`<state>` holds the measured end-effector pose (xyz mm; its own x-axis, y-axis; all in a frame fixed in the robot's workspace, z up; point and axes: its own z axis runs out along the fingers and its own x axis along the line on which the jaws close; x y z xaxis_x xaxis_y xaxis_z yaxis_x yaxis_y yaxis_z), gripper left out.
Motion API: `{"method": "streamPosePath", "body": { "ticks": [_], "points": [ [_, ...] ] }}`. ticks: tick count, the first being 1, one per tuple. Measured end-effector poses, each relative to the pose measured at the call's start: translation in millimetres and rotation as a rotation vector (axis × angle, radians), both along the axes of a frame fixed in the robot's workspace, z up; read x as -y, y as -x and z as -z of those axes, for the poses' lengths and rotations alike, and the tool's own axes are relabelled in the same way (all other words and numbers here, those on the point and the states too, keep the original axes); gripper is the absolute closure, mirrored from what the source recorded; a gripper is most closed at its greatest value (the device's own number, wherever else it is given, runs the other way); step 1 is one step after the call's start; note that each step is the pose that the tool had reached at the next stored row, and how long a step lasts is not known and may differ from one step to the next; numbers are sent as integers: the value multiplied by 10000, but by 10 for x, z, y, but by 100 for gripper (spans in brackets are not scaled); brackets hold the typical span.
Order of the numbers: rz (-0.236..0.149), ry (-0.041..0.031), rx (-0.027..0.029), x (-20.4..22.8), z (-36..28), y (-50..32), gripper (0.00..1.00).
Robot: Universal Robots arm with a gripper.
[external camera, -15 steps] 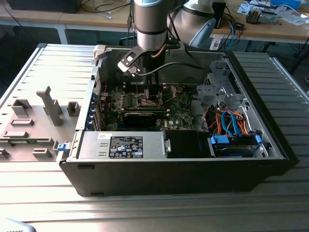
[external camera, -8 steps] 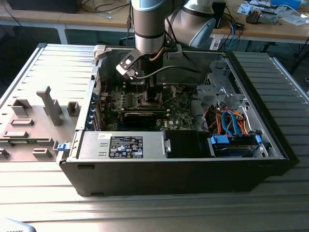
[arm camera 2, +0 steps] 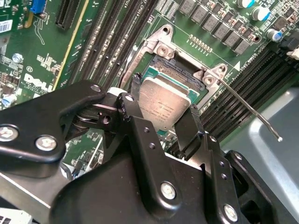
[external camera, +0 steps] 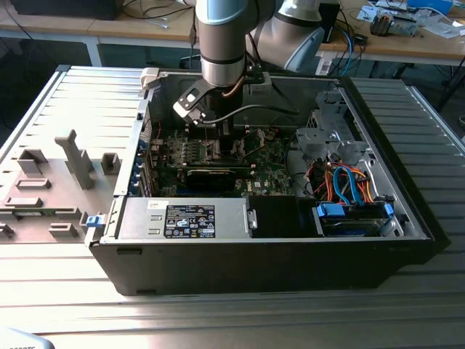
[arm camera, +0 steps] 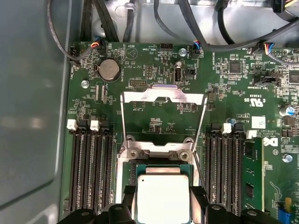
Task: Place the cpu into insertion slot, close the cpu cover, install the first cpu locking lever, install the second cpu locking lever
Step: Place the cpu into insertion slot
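I've got the gripper (arm camera 2: 163, 100) clamped on the cpu (arm camera: 162, 198) by two edges, level over the insertion slot (arm camera 2: 182, 77), prob. for square seating. The cpu cover (arm camera: 163, 95) is flipped open for access.

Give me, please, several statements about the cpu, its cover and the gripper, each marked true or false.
1. The black gripper grips the silver-topped square cpu by two opposite edges. True.
2. The thin silvery metal cpu cover lies closed over the dark square insertion slot. False: it is swung open, off the slot.
3. Long black memory slots run on both sides of the slot. True.
4. The black computer case is closed up. False: its side is open, showing the green motherboard.
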<state>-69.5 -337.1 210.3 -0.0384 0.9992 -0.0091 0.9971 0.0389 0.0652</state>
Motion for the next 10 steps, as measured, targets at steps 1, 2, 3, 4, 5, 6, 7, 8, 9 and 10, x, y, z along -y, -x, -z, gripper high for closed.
{"method": "streamPosePath", "body": {
  "ticks": [1,2,3,4,5,6,7,8,9,10],
  "points": [
    [8,0,0,0,9,0,46],
    [25,0,0,0,22,1,46],
    [38,0,0,0,31,1,46],
    [54,1,0,0,40,2,46],
    [82,0,0,-1,53,3,46],
    [118,0,1,-3,65,6,46],
    [152,0,0,-4,73,8,46],
    [184,0,0,-6,78,10,46],
    [223,0,0,-8,85,12,46],
    [241,1,0,-10,89,12,46]
  ]
}}
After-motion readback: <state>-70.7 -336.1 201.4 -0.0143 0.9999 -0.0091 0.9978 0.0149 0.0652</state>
